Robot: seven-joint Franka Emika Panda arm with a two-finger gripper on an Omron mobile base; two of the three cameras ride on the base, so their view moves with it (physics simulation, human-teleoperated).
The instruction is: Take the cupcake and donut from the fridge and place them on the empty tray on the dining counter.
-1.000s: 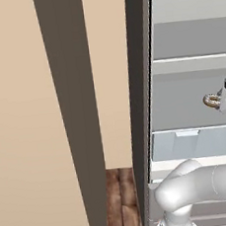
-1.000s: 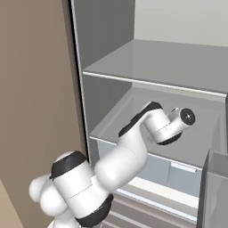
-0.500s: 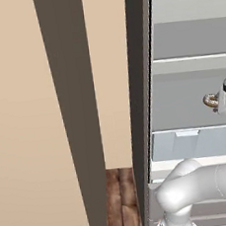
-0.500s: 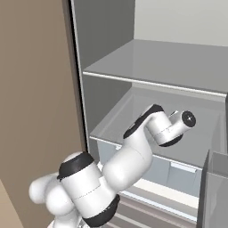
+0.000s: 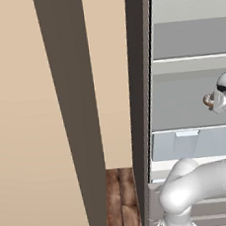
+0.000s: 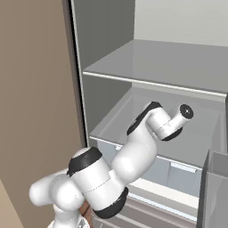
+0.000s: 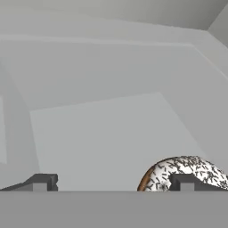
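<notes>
On the fridge [image 6: 147,67] shelf, at five o'clock in the hand view, the donut [image 7: 185,173] is approached by the gripper [image 7: 111,182] with fingers spread wide; being probably light and soft, it is best pinched gently across the ring.

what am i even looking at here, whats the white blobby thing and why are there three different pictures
The white blobby thing is a robot arm with dark joints, reaching into an open fridge. All of it is a computer rendering. Two cameras ride on the robot's base, one behind the arm to its left and one to its right, so those two pictures show the same scene from two sides. The third camera sits on the hand and looks along the gripper, whose two dark fingertips rise at the bottom of that picture. They stand wide apart and hold nothing. On the pale grey shelf lies a donut, brown with a white speckled glaze, right behind one fingertip; whether they touch is hard to tell. The left base view shows the donut beside the hand.
</notes>
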